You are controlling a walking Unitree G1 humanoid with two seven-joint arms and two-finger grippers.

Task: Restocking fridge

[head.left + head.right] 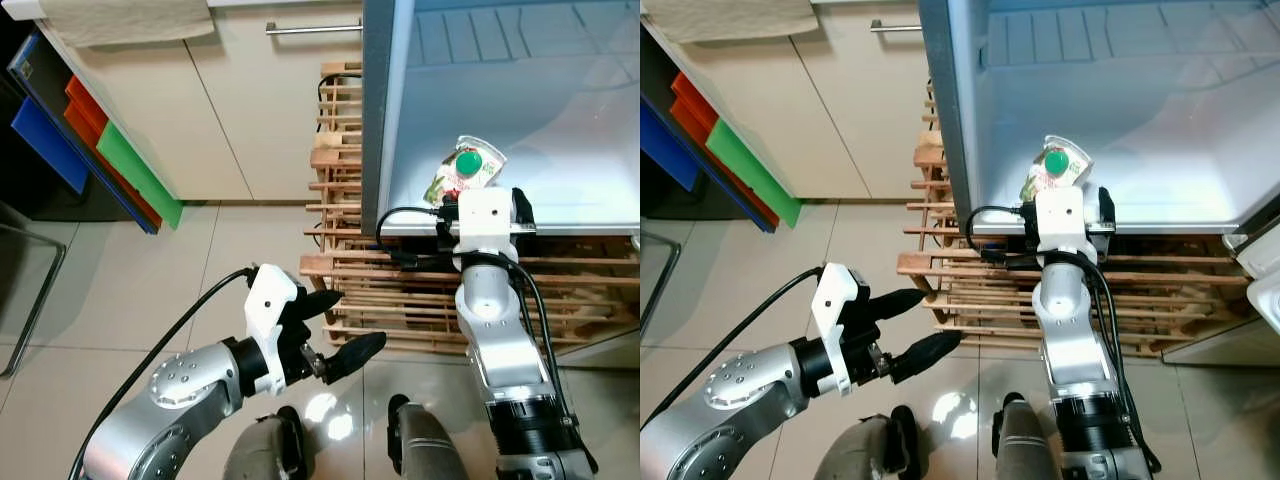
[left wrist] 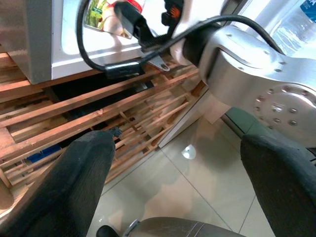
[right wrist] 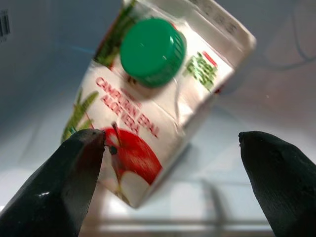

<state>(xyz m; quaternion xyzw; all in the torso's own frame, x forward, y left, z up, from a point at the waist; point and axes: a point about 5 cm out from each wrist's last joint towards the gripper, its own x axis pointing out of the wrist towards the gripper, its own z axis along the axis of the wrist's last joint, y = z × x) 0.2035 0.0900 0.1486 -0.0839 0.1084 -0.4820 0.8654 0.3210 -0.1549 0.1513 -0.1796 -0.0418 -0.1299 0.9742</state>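
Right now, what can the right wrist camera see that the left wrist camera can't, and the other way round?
Right wrist view: the carton's green cap, red apple picture and lettering, close up between the open right gripper's fingers.

Left wrist view: the wooden pallet under the fridge, the tiled floor, the right arm with its cable, and the open left gripper's fingers.

Both: the carton on the fridge floor, though the left wrist view catches just its bottom part.
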